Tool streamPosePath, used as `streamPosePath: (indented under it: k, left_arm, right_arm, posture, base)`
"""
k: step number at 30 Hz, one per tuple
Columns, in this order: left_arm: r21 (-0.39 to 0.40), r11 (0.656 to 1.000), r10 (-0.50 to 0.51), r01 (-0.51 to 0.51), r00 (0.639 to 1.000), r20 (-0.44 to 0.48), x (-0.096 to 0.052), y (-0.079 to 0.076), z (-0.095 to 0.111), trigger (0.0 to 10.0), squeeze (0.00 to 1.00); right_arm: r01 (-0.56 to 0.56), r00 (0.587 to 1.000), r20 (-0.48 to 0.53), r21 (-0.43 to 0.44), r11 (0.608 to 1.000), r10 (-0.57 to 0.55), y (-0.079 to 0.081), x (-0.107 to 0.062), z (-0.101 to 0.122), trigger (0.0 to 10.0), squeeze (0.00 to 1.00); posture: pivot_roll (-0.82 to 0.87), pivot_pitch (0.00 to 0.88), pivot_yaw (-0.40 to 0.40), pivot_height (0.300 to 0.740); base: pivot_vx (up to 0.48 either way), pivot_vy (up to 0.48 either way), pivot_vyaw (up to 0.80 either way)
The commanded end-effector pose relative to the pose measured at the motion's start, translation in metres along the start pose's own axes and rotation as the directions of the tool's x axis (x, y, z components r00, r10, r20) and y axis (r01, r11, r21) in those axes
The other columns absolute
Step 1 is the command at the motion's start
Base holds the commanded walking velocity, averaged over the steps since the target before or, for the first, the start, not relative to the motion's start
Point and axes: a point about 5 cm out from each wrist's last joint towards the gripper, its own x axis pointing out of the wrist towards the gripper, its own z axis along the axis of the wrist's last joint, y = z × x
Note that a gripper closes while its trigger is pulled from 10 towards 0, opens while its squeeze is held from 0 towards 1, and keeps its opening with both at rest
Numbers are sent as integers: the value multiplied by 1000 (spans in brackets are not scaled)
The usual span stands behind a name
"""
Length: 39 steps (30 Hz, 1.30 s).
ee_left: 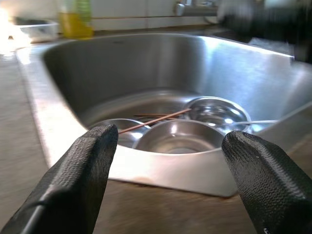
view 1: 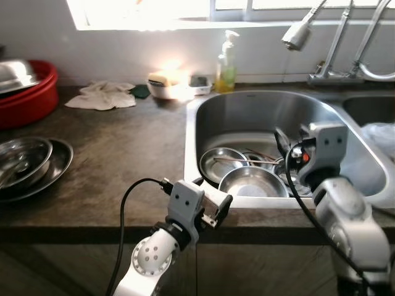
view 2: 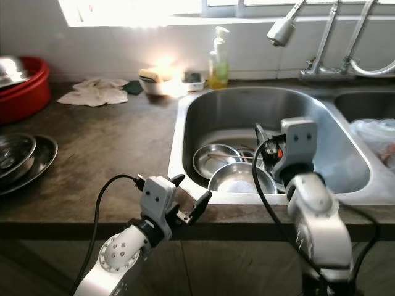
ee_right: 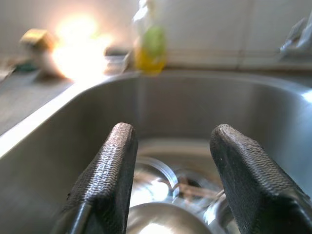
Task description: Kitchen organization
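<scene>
While poised over the front rim of the sink (view 1: 203,108), left hand (ee_left: 168,146) spread wide, empty, at the bench (view 1: 123,154) edge. Right hand (ee_right: 170,161) likewise parted, empty, hanging above the basin. In the sink: steel bowls (view 1: 252,182) side by side, thin sticks (ee_left: 156,119) lying across them. Soap bottle (view 1: 226,65) upright behind the sink. More steel dishes (view 1: 28,163) stacked on the bench's left.
</scene>
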Motion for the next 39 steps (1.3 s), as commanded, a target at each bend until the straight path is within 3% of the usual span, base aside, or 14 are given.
streamPosePath:
  k: [1, 11, 20, 32, 39]
  left_arm:
    - [-2, 999, 32, -32, 996, -87, -3, 5, -17, 10000, 0]
    - [0, 999, 43, -43, 995, -92, -4, 7, -18, 10000, 0]
    - [6, 999, 47, -47, 995, -91, -5, 7, -18, 10000, 0]
    - [20, 999, 35, -34, 995, -88, -5, 6, -19, 10000, 0]
    - [13, 999, 50, -49, 998, -47, -4, 8, -12, 10000, 0]
  right_arm:
    - [2, 999, 53, -22, 1000, -1, 5, -6, 8, 10000, 0]
    - [-40, 998, 47, 50, 998, 38, 28, -20, 1, 10000, 0]
    - [-41, 997, 64, 78, 996, 36, 32, -21, 4, 10000, 0]
    - [-29, 997, 71, 99, 995, 22, 34, -19, 4, 10000, 0]
    - [-11, 979, 205, 51, 999, 0, 35, -19, 31, 10000, 0]
  posture:
    - [38, 78, -17, 740]
    - [45, 69, -20, 740]
    - [48, 64, -21, 740]
    - [49, 54, -19, 740]
    - [47, 58, -16, 740]
  base:
    - [0, 0, 800]
    - [0, 426, 800]
    - [0, 283, 800]
    - [0, 0, 0]
    - [0, 0, 0]
